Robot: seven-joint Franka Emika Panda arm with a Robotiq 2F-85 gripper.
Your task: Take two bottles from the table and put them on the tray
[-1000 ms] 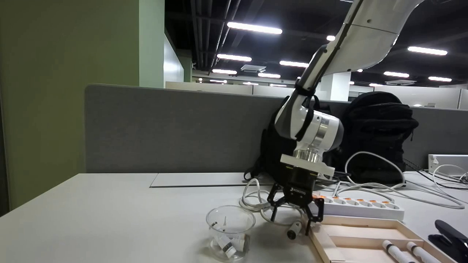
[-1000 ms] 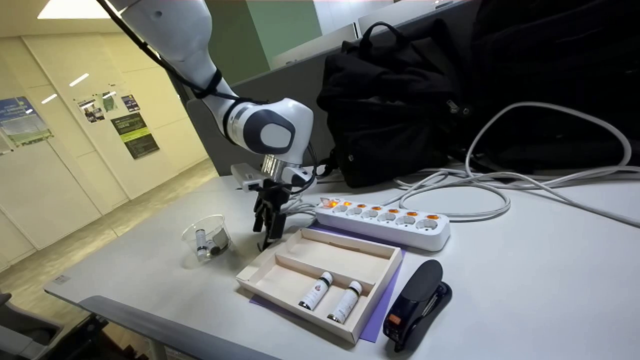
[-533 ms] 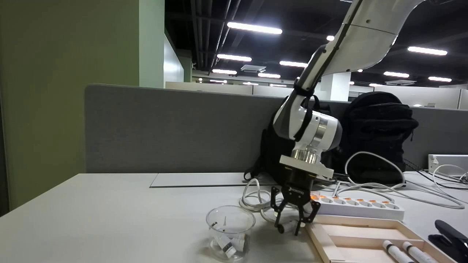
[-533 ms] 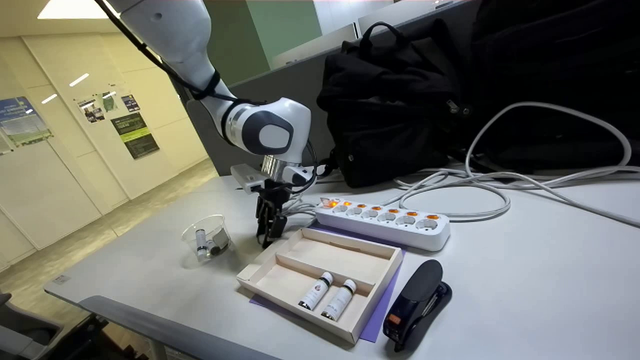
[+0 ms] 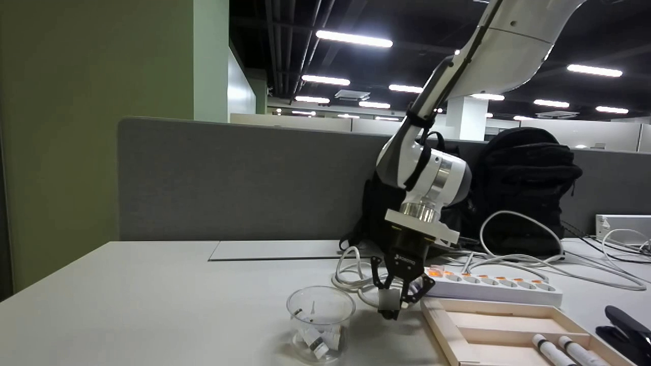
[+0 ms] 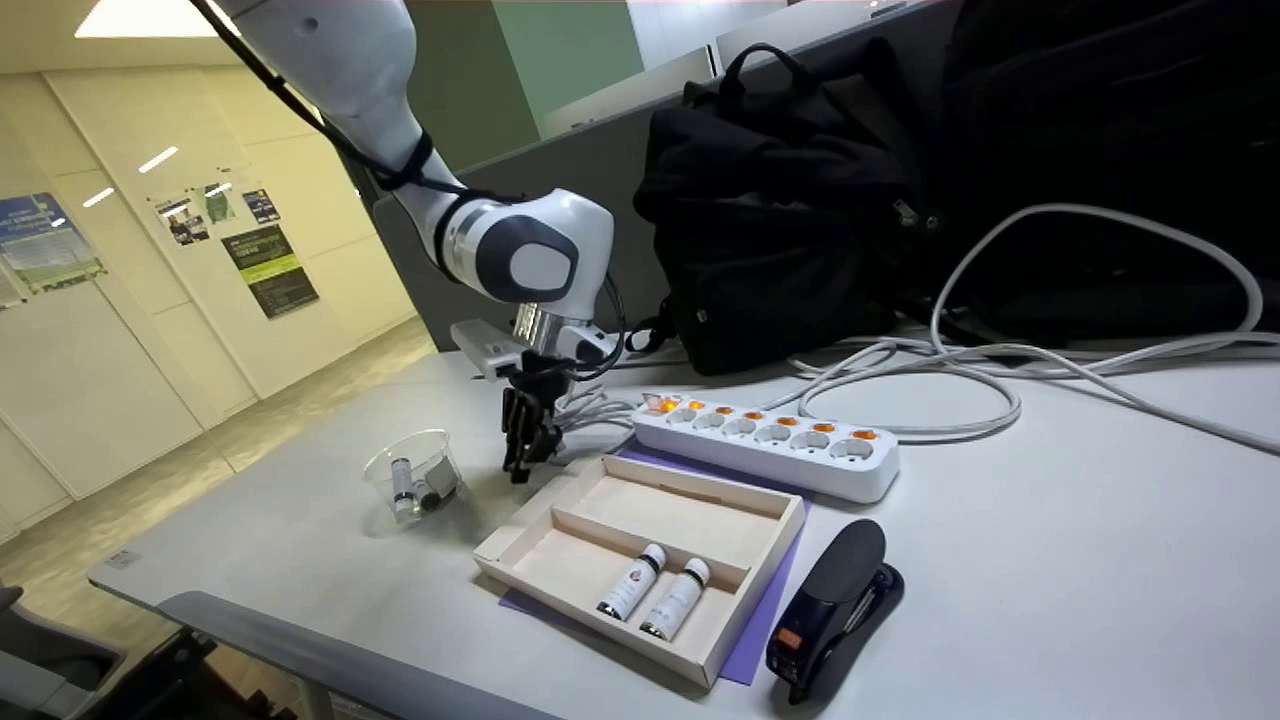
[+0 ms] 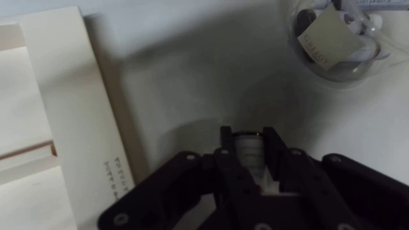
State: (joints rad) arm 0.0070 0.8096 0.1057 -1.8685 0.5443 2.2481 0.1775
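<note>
Small white-labelled bottles are in view. One bottle (image 7: 250, 150) is pinched between the two black fingers of my gripper (image 7: 247, 130) in the wrist view, its dark-rimmed end at the fingertips. In the exterior views the gripper (image 5: 395, 307) stands low over the table (image 5: 178, 295), beside the tray (image 6: 680, 510); there the held bottle is hard to make out. Whether it touches the table I cannot tell. Two more bottles lie side by side in the tray's near compartment, a left bottle (image 6: 632, 582) and a right bottle (image 6: 676, 600).
A clear cup (image 6: 440, 450) holding several bottles stands near the gripper, opposite the tray. Behind the tray is a white power strip (image 6: 765, 450) with loose white cables (image 6: 1100, 375). A black stapler (image 6: 835, 610) lies beside the tray, and a black backpack (image 6: 780, 210) stands at the back.
The jaws have come together on the bottle beside the tray. My gripper has shifted slightly away from the tray, toward the cup. One bottle in the tray has moved closer to its neighbour.
</note>
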